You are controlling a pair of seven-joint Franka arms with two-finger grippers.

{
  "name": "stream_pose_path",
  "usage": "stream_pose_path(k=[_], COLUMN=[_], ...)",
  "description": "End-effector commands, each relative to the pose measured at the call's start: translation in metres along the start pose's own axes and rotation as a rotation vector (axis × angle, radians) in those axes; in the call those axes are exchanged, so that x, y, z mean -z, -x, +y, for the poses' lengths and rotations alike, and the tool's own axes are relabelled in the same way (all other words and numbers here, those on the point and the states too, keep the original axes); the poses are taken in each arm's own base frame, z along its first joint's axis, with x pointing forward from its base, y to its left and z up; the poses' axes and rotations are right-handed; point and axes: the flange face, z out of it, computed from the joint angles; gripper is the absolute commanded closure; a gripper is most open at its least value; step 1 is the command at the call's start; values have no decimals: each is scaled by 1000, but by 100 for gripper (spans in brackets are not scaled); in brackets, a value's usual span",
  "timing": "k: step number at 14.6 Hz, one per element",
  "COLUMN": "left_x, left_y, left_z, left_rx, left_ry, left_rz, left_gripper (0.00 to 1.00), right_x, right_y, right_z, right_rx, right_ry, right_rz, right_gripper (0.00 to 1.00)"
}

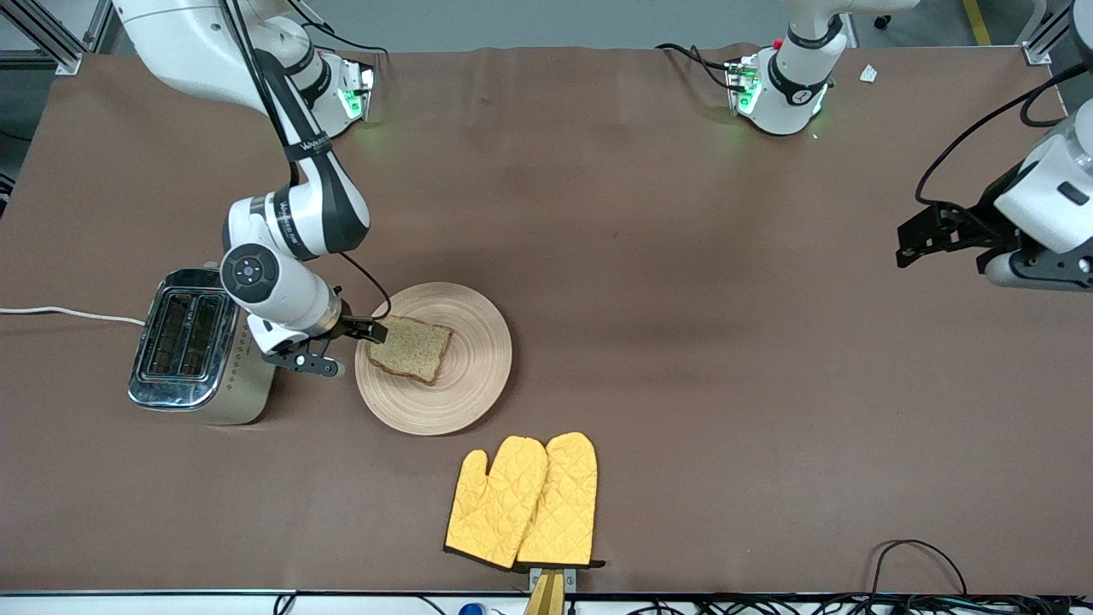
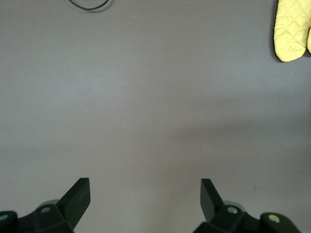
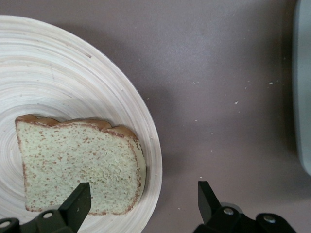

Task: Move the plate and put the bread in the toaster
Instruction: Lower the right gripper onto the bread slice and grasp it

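The beige ringed plate [image 1: 478, 376] lies beside the toaster [image 1: 192, 346], toward the right arm's end of the table. The brown bread slice [image 1: 412, 348] lies flat on the plate's toaster-side half. My right gripper [image 1: 350, 348] is open and low, straddling the plate's rim between toaster and bread. In the right wrist view one finger is over the bread [image 3: 77, 160] and the other over bare table, with the plate [image 3: 58, 73] rim between the open gripper's [image 3: 143, 194] fingers. The toaster's side [image 3: 303, 97] shows at that view's edge. My left gripper [image 1: 909, 243] waits open and empty over the left arm's end of the table, also seen in its wrist view [image 2: 145, 191].
Yellow oven mitts [image 1: 525, 500] lie nearer to the front camera than the plate, also in the left wrist view [image 2: 291, 29]. The toaster's white cord [image 1: 68, 313] runs to the table's edge. A black cable loop [image 1: 918, 564] lies by the front edge.
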Motion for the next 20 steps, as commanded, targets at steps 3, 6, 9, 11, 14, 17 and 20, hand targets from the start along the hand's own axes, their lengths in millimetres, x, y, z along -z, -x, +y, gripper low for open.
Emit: stream_pose_path(k=[3, 6, 9, 11, 14, 17, 20], left_x=[-1, 1, 4, 10, 12, 16, 9], left_y=[9, 7, 10, 12, 13, 19, 31], left_z=[-24, -23, -25, -22, -14, 6, 2], left_rx=[-16, -24, -23, -31, -46, -84, -77], left_ry=[-11, -49, -52, -57, -55, -99, -108], left_rz=[11, 25, 28, 43, 53, 67, 67], left_gripper=[0, 0, 0, 0, 0, 0, 0], right_x=[-22, -32, -39, -40, -39, -39, -40], right_y=[-1, 4, 4, 3, 2, 5, 5], right_z=[-7, -18, -18, -17, -17, -24, -25], right_rx=[-66, -74, -75, -78, -80, -110, -111], right_ry=[-1, 8, 11, 12, 11, 14, 15], right_rz=[-7, -13, -16, -17, -16, -15, -16], right_gripper=[17, 28, 34, 40, 49, 57, 59])
